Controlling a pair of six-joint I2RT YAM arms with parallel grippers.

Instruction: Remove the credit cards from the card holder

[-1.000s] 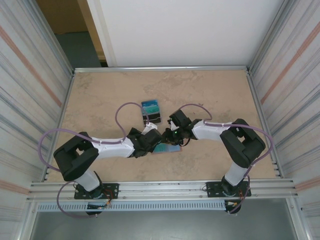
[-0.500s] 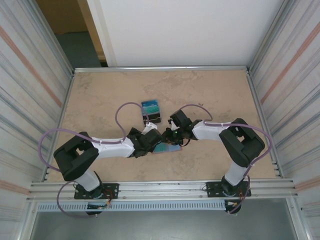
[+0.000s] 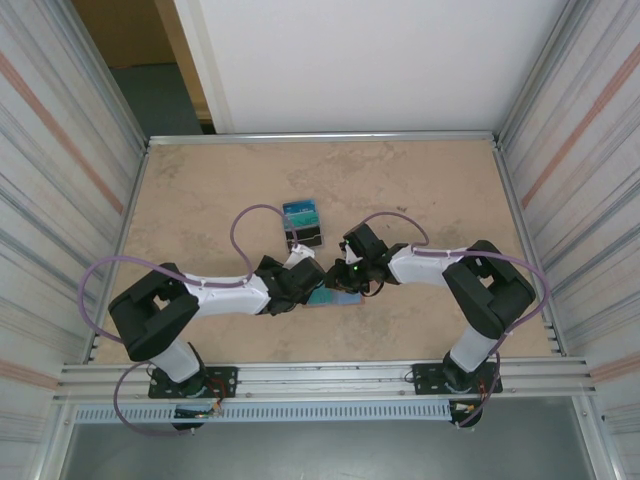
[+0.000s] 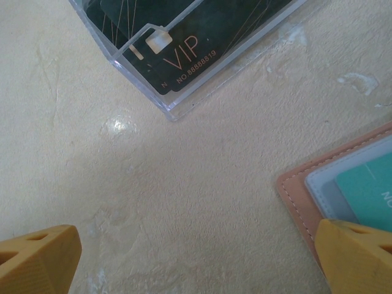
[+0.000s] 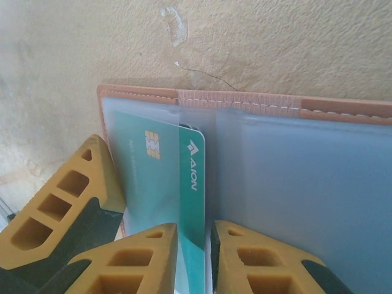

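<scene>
On teal card [image 5: 160,184]: AION | on dark card [image 4: 214,37]: VIP NO 88888819

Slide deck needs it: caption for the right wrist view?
Close-up: right gripper closes in on the teal credit card in the open pink card holder.

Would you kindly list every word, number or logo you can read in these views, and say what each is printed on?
"VIP": on the dark card inside the clear plastic case.
"NO 88888819": beneath it on that card; last digits uncertain.
"AION", with a logo: on the teal-green plastic card in the salmon-pink leather-like card holder.
Small print beside that card's chip: too blurred to read.
</scene>
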